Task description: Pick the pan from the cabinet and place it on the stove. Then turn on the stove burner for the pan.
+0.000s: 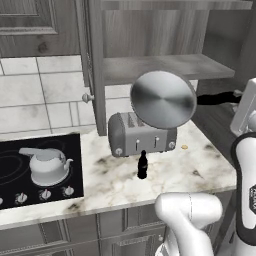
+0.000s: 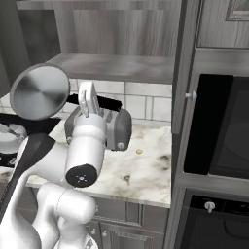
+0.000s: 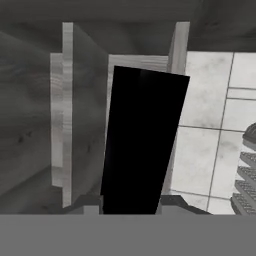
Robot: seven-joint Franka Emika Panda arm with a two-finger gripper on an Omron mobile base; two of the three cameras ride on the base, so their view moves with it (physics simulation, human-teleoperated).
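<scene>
The pan (image 1: 162, 100) hangs in the air over the toaster, tipped on edge so its round silver bottom faces the camera; it is the silver disc (image 2: 40, 91) at the left in the right base view. Its long black handle (image 1: 215, 98) runs right to my gripper (image 1: 236, 95), which is shut on it. In the hand view the handle (image 3: 142, 145) stands between my fingertips, gripper (image 3: 131, 205). From the right, the gripper (image 2: 90, 104) holds the handle in front of the toaster. The cabinet (image 1: 165, 67) stands open, its shelf bare. The stove (image 1: 15, 165) lies at the lower left.
A silver-white kettle (image 1: 47, 165) sits on the stove, above the knobs (image 1: 45, 194). A toaster (image 1: 140, 132) and a small black bottle (image 1: 142, 165) stand on the marble counter. The open cabinet door (image 1: 95, 65) juts out left of the pan. A black oven (image 2: 223, 131) fills the right wall.
</scene>
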